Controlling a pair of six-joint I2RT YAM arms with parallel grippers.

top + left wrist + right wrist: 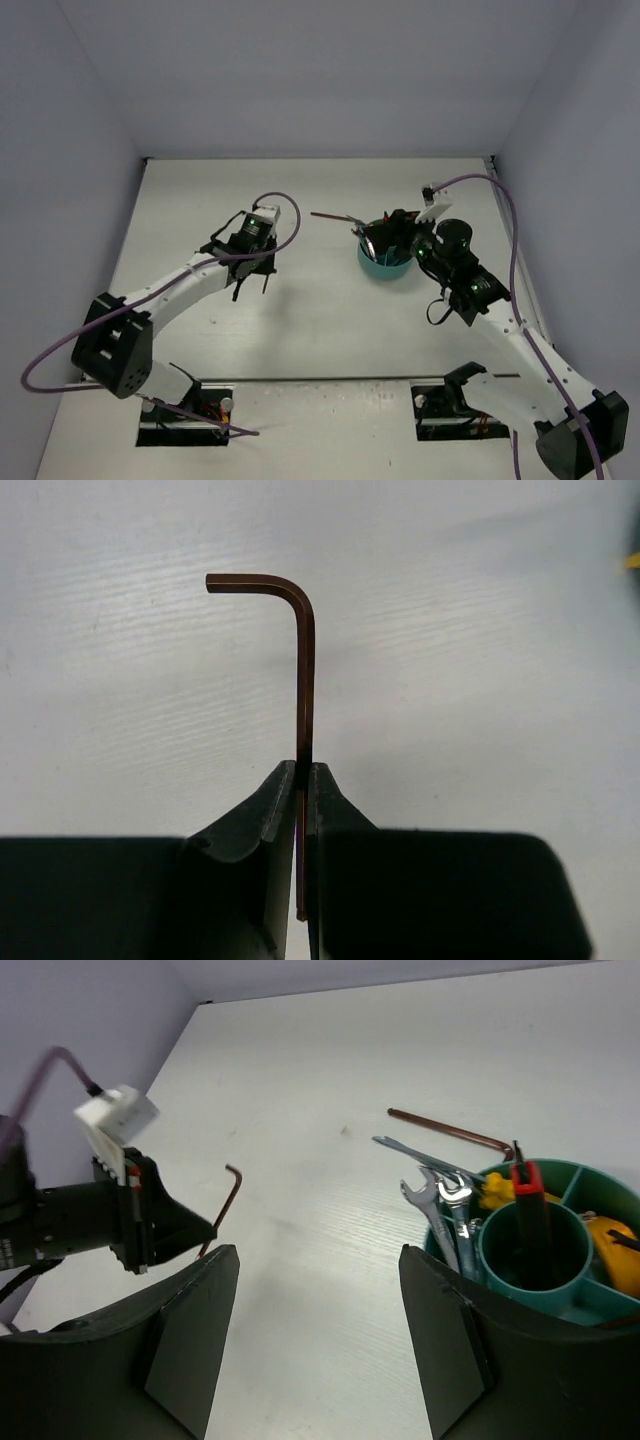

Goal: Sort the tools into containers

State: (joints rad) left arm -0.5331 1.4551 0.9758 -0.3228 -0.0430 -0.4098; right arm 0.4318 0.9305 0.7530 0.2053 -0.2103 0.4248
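Overhead, the left gripper [252,288] hangs over the bare table [320,340] left of centre, well apart from the teal tub [384,266] at centre right. What it holds is too thin to make out from up there. The right gripper [388,238] is over the tub, covering part of it, and a long hex key [330,214] runs from the tub's upper-left rim out to the left.

From the left wrist, the jaws are pressed together on the long shank of a small hex key [303,680]. Its bend is in the upper middle of the frame and its short leg points left, above the tabletop.

From the right wrist, the right gripper's fingers [190,1350] stand wide apart at the bottom of the frame with nothing between them. At right, the tub holds silver wrenches [445,1200] in a left compartment, a red-and-black-handled tool [528,1185] in the central cup [505,1260], and a yellow tape measure [610,1245] at far right. At left, the other arm carries the small key.

The key looks stiff, light and smooth. A mid-shank pinch seems sound, though so thin a rod could pivot in the jaws.
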